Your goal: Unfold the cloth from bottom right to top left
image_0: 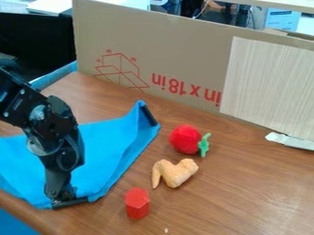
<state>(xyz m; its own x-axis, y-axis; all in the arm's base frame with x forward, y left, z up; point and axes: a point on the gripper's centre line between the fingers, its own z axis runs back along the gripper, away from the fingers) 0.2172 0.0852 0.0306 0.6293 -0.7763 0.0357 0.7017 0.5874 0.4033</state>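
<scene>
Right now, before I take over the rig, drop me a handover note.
Gripper: down at the blue cloth's near edge, by a dark strip; whether it grips the cloth, can't tell.
Cloth: left of the red block, toy wing and red toy with green stem; far right corner stands up.
Done: gripper at the cloth; any unfolding so far, can't tell.
Left: probably make sure of a grip on the cloth, then unfold toward top left.

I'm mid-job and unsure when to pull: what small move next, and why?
I'd probably lift the tool slightly to test its grip: it is down at the blue cloth's near edge, its hold can't be told from here, and pulling toward top left depends on it.
</scene>
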